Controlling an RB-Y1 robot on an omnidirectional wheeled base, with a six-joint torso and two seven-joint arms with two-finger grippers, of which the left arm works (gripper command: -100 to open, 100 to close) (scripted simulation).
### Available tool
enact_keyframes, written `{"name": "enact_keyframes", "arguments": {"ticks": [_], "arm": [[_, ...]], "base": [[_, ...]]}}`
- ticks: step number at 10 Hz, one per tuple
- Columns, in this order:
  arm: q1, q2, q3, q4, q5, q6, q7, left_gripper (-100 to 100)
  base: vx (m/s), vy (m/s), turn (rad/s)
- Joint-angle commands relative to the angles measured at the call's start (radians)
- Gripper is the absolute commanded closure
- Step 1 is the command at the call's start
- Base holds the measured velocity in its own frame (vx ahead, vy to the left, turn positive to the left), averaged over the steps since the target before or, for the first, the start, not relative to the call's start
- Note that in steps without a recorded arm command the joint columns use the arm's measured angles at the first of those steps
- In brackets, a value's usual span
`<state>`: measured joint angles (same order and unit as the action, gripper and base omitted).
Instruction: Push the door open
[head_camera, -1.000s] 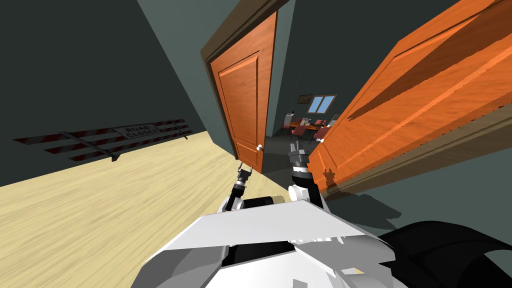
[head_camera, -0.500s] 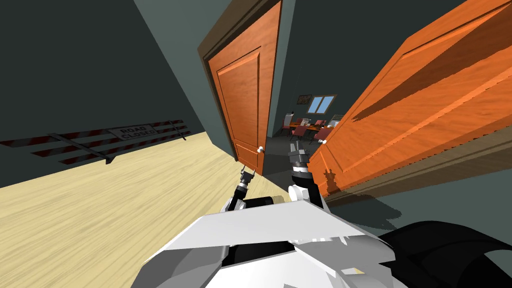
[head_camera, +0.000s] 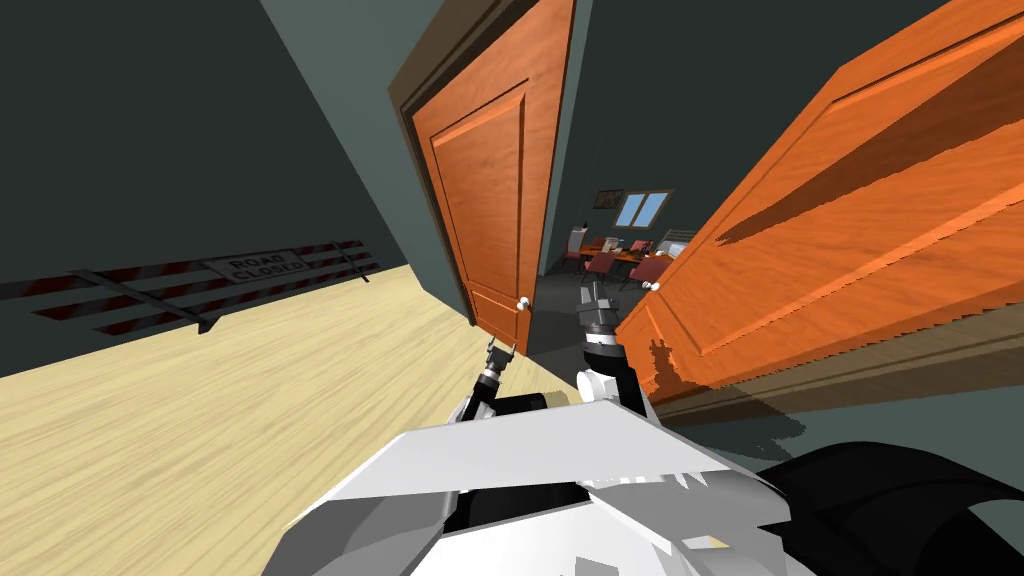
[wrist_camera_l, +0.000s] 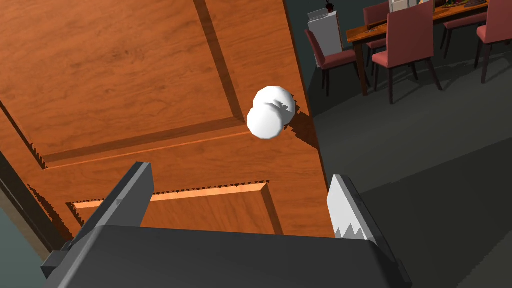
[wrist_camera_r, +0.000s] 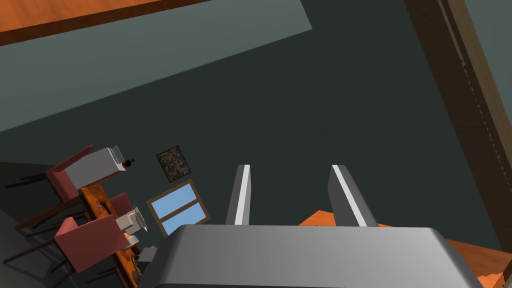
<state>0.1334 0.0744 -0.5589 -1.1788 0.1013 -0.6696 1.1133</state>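
Door (head_camera: 490, 200) upright, ajar | white knob (wrist_camera_l: 267, 114) facing spread left end effector (wrist_camera_l: 240, 175)

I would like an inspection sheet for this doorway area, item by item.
Surface: pale wood floor.
Job's things: left door and right door, both orange, ajar with a gap between; white knob on the left door.
Clutter: striped road-closed barrier by the left wall.
Hands: left hand open, pointed at the left door near its knob; right hand open, pointed through the gap.
Cables: nothing seen.
Surroundings: dark walls; beyond the gap a table, red chairs, a window.
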Motion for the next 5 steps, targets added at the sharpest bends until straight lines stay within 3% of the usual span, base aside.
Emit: {"name": "enact_keyframes", "arguments": {"ticks": [1, 5], "arm": [[-0.003, -0.001, -0.015, 0.018, 0.000, -0.003, 0.028, -100], [-0.026, -0.017, -0.059, 0.103, 0.001, -0.023, 0.111, -100]], "base": [[0.124, 0.025, -0.011], [0.125, 0.033, -0.017]]}}
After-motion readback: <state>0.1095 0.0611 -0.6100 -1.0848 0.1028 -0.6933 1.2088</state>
